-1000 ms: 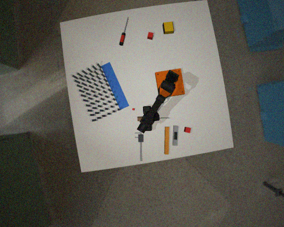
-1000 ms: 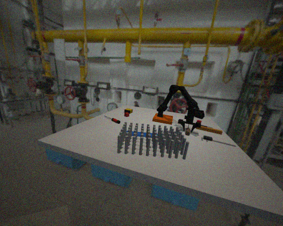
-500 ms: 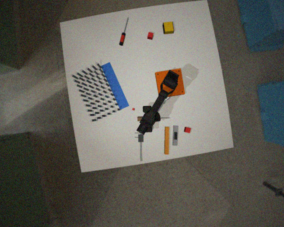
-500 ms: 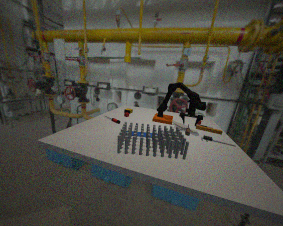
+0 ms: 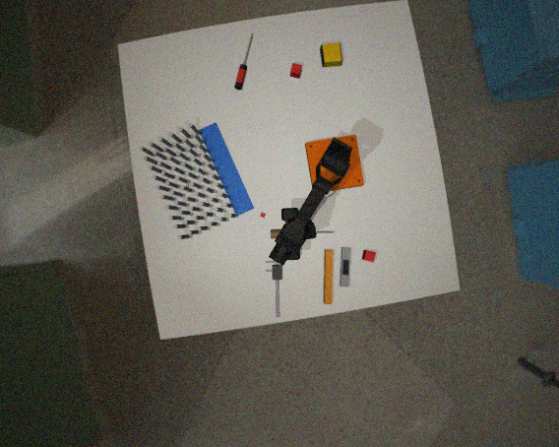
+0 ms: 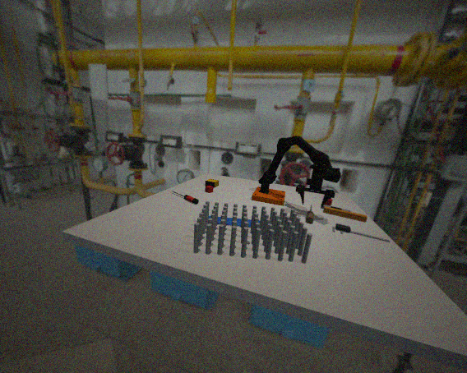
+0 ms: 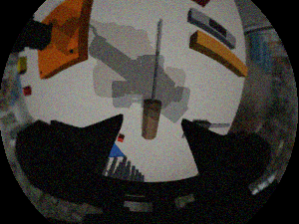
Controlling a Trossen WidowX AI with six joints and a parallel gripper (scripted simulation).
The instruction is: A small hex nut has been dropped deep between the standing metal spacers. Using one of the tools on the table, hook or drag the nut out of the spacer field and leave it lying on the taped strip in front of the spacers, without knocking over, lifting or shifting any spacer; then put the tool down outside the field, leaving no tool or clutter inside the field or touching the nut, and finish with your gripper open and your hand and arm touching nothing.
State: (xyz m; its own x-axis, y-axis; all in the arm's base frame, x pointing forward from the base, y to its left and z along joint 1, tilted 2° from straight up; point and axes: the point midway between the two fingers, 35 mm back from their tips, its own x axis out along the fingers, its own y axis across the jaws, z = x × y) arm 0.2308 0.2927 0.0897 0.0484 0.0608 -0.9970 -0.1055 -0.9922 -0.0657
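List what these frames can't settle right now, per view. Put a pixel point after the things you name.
- Hex nut: can't be picked out in any view; tiny, with spacers (image 5: 194, 195) (image 6: 256, 242) crowding the field.
- Wooden-handled tool (image 5: 275, 233) (image 6: 310, 217) (image 7: 150, 119): middle covered by the arm (image 5: 307, 212) (image 6: 310, 149), top view.
- Tape strip (image 5: 226, 168) (image 6: 230, 222) (image 7: 116, 150): partly behind spacers, exterior; mostly blocked by a finger, wrist.
- Small tool tips: blurred, exterior.

Yellow block (image 5: 332, 54) (image 6: 212, 182) near red cube (image 5: 296, 70) (image 6: 209, 189); yellow pipe (image 6: 240, 57) behind.

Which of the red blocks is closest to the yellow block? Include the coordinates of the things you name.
The red block (image 5: 296, 70) (image 6: 209, 189) by the red-handled screwdriver (image 5: 240, 77) (image 6: 190, 199); the others lie across the table.
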